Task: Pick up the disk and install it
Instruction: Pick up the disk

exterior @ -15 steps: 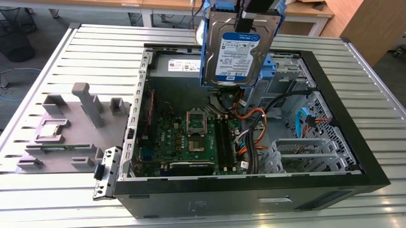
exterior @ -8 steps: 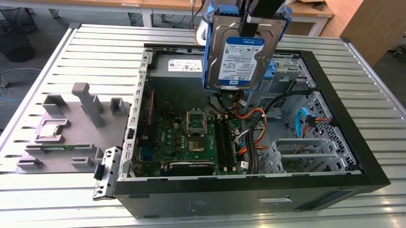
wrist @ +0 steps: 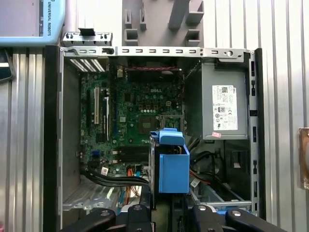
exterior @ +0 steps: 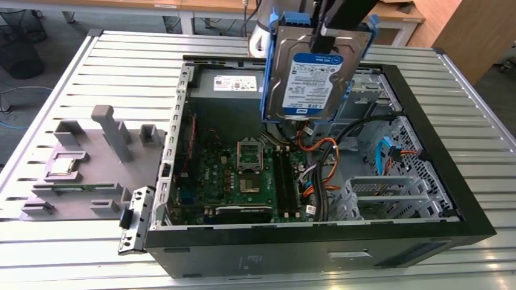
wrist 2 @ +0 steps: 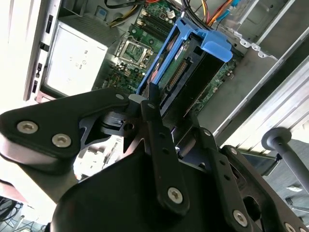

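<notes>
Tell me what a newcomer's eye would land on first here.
The disk, in its bright blue frame, hangs label-out in the gripper above the open computer case. Below it lies the green motherboard, and a grey parts fixture sits at the exterior view's left.

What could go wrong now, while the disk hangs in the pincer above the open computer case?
1. The pincer seems to grip the disk only near its upper end. The disk could slip or swing and drop onto the motherboard below.
2. Loose orange and black cables lie just under the disk. A descent here could snag or pinch them, or tilt the disk in the grip.
</notes>
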Robot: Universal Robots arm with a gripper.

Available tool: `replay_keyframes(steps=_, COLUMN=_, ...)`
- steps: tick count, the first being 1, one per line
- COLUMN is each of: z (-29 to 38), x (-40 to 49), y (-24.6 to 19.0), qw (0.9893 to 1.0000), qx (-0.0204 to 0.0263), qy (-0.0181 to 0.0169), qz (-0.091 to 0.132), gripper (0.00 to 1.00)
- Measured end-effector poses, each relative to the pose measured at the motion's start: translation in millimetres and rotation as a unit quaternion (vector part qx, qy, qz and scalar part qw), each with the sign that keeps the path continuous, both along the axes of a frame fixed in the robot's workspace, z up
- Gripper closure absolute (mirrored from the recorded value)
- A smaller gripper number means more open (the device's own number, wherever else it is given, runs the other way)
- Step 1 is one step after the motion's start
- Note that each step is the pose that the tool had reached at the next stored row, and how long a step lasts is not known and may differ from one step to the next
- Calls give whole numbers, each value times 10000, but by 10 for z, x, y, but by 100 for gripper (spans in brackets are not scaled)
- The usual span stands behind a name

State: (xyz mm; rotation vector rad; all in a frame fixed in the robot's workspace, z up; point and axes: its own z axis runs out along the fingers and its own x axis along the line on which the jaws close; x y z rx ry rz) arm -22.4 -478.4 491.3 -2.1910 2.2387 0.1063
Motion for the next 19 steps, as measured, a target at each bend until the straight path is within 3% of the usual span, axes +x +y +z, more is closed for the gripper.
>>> replay_keyframes(steps=19, z=0, x=122, y=-300, qw=10000, qx=0, qy=9, qz=-34, gripper=65)
